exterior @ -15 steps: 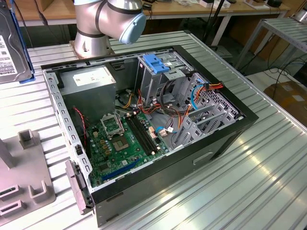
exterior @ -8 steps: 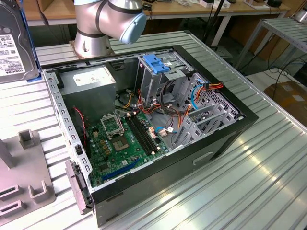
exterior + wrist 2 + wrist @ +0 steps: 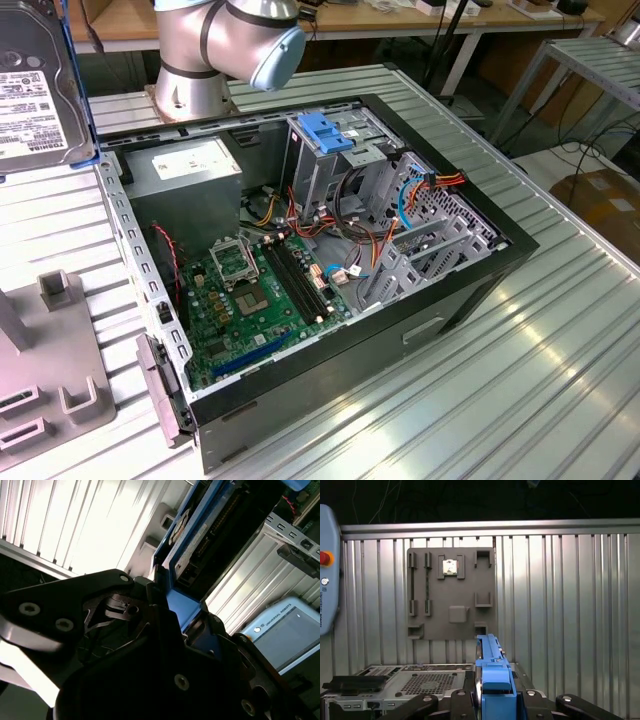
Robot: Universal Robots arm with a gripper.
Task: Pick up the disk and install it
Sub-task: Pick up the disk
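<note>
The gripper (image 3: 494, 702) is clenched on the disk (image 3: 492, 672), whose blue rail stands edge-on between its fingers in both wrist views. In the exterior view the disk fills the upper left corner of the frame. The open computer case (image 3: 470, 290) lies at centre, and the arm's base (image 3: 195, 60) stands behind it at the top.

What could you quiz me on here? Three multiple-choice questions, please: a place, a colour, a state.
1. The disk is: A held in the gripper, off the table; B inside the computer case; C in a drawer.
2. Its side rails are: A red; B blue; C yellow.
3. The computer case is: A shut; B upside down; C open, circuit board showing.
Answers: 1 A, the first wrist view shows the gripper clamping it; 2 B, blue in both wrist views; 3 C, the exterior view shows the board.
</note>
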